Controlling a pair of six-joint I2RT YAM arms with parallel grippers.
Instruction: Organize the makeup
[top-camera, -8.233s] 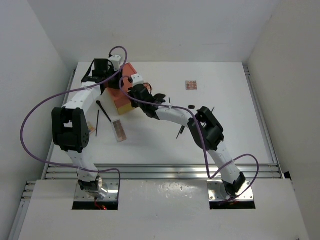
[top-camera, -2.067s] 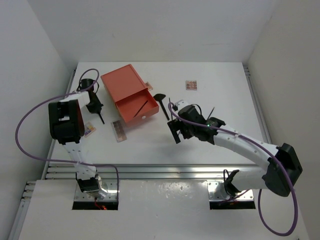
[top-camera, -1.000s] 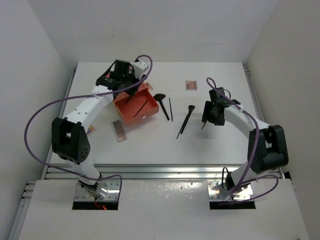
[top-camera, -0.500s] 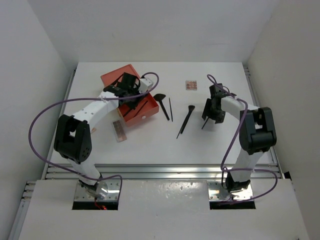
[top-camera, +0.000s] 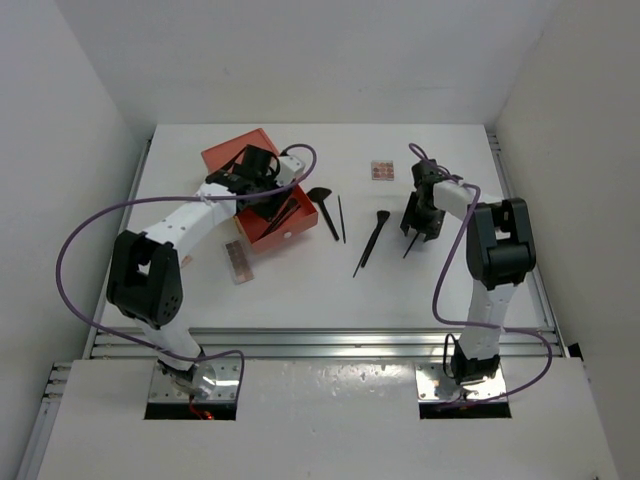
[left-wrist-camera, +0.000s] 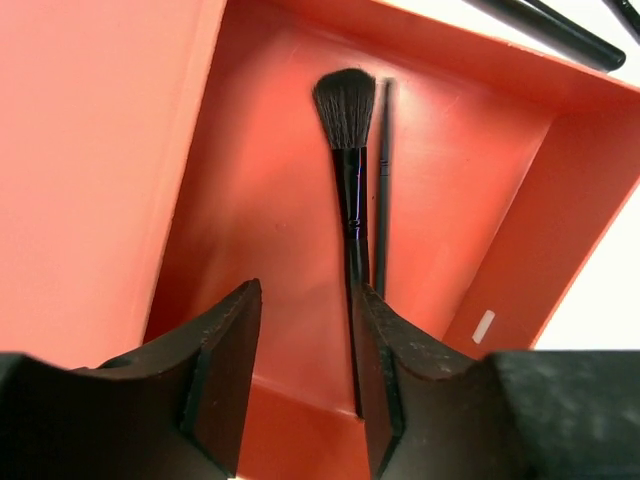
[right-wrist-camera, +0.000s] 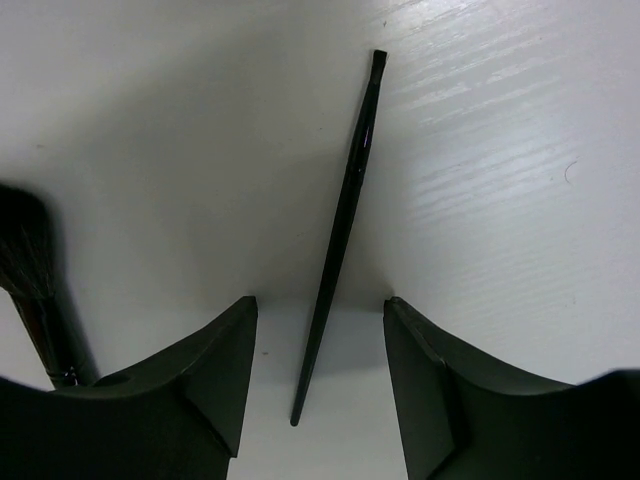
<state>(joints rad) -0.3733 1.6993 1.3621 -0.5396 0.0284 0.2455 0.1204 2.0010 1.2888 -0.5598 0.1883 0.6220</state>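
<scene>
Orange drawer (left-wrist-camera: 260, 200) holds 2 brushes (left-wrist-camera: 352, 200) (1 fluffy) below the spread left fingers (left-wrist-camera: 225, 370). Right fingers (right-wrist-camera: 215, 370), also spread, straddle a slim black stick (right-wrist-camera: 345, 210) on the worktop (right-wrist-camera: 150, 150); I'd lower squarely, then pinch its middle.

The left arm (top-camera: 190, 215) reaches out and bends rightward, holding the left gripper (left-wrist-camera: 305, 300) above the orange drawer box (top-camera: 228, 155), jaws parted. Well right of that box, the right arm (top-camera: 497, 250) folds sharply, and the right gripper (right-wrist-camera: 320, 310) points down with its jaws apart.
</scene>
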